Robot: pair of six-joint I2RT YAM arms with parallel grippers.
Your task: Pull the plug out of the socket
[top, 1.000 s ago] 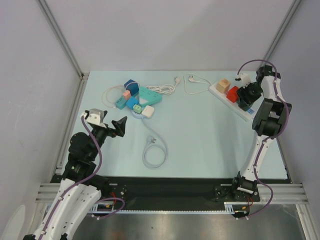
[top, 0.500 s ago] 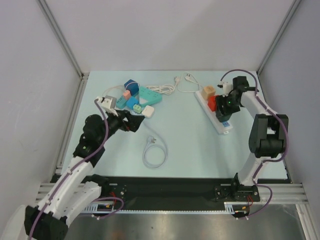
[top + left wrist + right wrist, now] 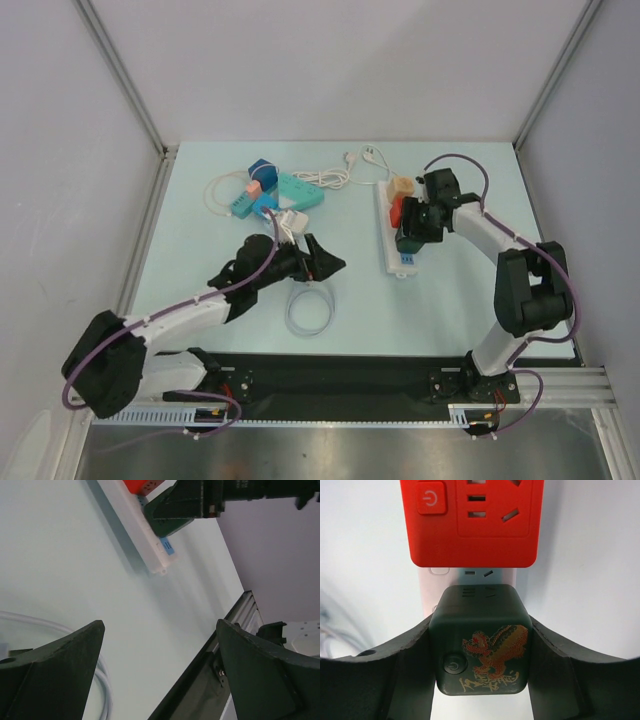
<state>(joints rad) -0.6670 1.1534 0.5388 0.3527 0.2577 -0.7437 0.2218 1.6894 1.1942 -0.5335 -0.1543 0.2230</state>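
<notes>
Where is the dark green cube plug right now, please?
The dark green cube plug sits on the white power strip, right of the table's middle in the top view, clamped by the right gripper and next to the red cube plug.

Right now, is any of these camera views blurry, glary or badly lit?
Top external: even light, sharp, no glare on the table. Left wrist: the power strip is sharp with a soft shadow; the near fingers are dark and featureless. Right wrist: the dark cube plug is crisp, table washed pale.
</notes>
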